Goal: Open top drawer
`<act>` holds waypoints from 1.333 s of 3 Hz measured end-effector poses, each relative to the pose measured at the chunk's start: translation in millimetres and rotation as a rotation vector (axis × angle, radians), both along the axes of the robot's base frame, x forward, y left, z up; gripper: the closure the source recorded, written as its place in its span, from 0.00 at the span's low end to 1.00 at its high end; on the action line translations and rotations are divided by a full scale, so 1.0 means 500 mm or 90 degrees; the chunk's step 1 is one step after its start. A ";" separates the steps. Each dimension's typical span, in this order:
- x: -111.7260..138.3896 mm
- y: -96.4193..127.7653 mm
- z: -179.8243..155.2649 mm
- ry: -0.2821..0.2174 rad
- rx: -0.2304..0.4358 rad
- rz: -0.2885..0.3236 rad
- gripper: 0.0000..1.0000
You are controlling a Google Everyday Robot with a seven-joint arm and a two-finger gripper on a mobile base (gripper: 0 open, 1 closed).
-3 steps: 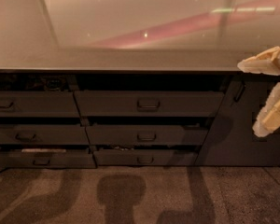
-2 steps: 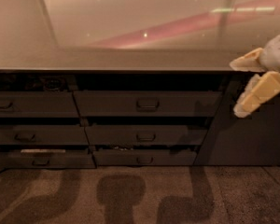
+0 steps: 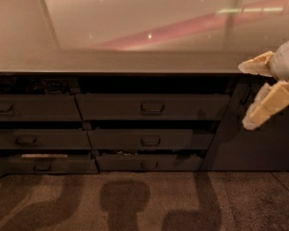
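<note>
1. Gripper [image 3: 244, 96], right edge of frame, fingers spread, empty.
2. Top drawer [image 3: 111, 107], mid-frame under the counter [image 3: 135, 64]: rigid, probably heavy; best taken by its small centre handle [image 3: 152, 108].

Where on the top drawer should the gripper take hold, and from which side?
Best grip the loop handle centred on the flat front of the top drawer, coming straight in from the front: nothing else there protrudes. The gripper hangs open at the far right, about level with it.
</note>
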State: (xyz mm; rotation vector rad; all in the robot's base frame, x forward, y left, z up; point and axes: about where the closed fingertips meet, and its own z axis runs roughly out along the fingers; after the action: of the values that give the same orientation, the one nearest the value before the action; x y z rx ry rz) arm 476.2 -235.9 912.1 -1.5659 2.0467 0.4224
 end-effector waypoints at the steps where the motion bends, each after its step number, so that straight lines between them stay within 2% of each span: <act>1: -0.083 0.045 0.045 -0.122 -0.002 0.025 0.00; 2: -0.112 0.009 0.016 -0.153 -0.013 0.003 0.00; 3: -0.112 0.009 0.016 -0.153 -0.013 0.003 0.00; 4: -0.072 0.000 -0.017 -0.133 -0.046 -0.019 0.00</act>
State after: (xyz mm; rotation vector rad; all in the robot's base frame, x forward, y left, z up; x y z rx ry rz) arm 439.9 -235.9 903.6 -1.5490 1.9412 0.1663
